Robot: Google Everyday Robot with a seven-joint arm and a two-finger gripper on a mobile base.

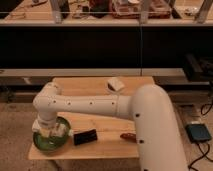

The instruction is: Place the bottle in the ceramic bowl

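Note:
The green ceramic bowl (44, 146) sits at the front left corner of the wooden table (100, 95). My gripper (50, 131) hangs right over the bowl's inside, at the end of the white arm that reaches in from the right. Pale whitish shapes show under the wrist inside the bowl. I cannot tell the bottle apart from the gripper's own parts there, so the bottle is not clearly visible. The gripper covers much of the bowl's middle.
A black flat rectangle (85, 136) lies just right of the bowl. A brown oblong item (127, 136) lies near the front edge, partly behind my arm. A squat white cup-like object (116, 84) stands at the back. Dark shelving runs behind the table.

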